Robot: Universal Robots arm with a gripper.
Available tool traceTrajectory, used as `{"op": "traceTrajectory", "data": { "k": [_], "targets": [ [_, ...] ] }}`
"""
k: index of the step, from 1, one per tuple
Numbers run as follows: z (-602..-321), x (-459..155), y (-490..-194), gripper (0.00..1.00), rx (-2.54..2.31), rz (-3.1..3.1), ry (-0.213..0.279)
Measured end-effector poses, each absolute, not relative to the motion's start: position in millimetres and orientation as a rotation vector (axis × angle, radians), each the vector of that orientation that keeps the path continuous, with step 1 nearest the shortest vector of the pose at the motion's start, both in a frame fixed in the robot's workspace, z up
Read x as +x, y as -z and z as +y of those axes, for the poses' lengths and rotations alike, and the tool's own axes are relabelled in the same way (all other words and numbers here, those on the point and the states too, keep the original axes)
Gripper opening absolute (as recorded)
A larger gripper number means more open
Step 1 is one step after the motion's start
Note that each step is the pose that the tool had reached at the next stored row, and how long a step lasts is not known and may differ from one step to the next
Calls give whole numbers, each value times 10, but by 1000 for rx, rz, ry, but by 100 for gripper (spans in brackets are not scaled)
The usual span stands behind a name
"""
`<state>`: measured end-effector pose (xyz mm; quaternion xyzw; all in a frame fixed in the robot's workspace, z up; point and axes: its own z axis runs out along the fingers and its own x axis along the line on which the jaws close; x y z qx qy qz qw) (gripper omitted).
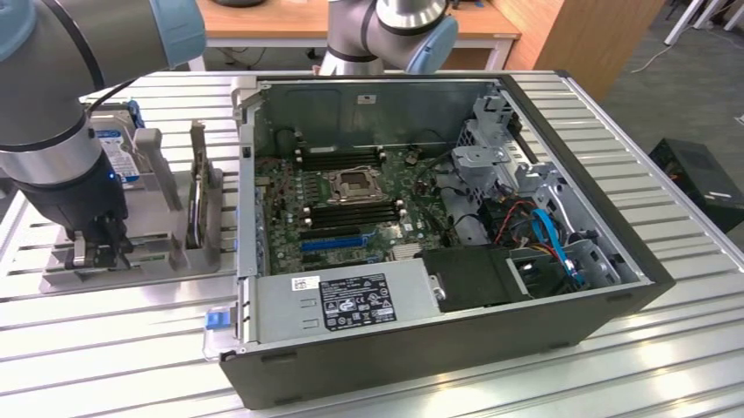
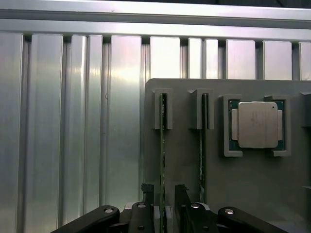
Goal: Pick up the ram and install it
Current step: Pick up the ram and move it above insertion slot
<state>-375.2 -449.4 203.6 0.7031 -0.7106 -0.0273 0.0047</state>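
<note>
The ram (image 2: 163, 145) is a thin green stick standing on edge in a slot of the grey holder (image 2: 184, 160). A second stick like it (image 2: 204, 145) stands in the neighbouring slot. My gripper (image 2: 163, 188) is open, with one dark finger (image 2: 146, 190) on each side of the first stick and a gap showing between the fingers and the board. In the exterior view my gripper (image 1: 99, 252) hangs low over the grey holder (image 1: 152, 261), at the exterior view's left of the open computer case (image 1: 465, 348).
A square silver CPU (image 2: 257, 124) lies in a pocket of the holder beside the sticks. A hard drive (image 1: 117, 148) stands upright in the holder behind my arm. Inside the case, the motherboard (image 1: 348, 205) shows dark memory slots, a CPU socket (image 1: 352, 183) and a blue slot (image 1: 331, 239).
</note>
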Motion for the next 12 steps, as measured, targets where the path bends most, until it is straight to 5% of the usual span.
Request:
{"op": "traceTrajectory", "data": {
  "k": [12],
  "targets": [
    [-4508,-3737,-2032,31,2203,-2225,86]
  ]
}}
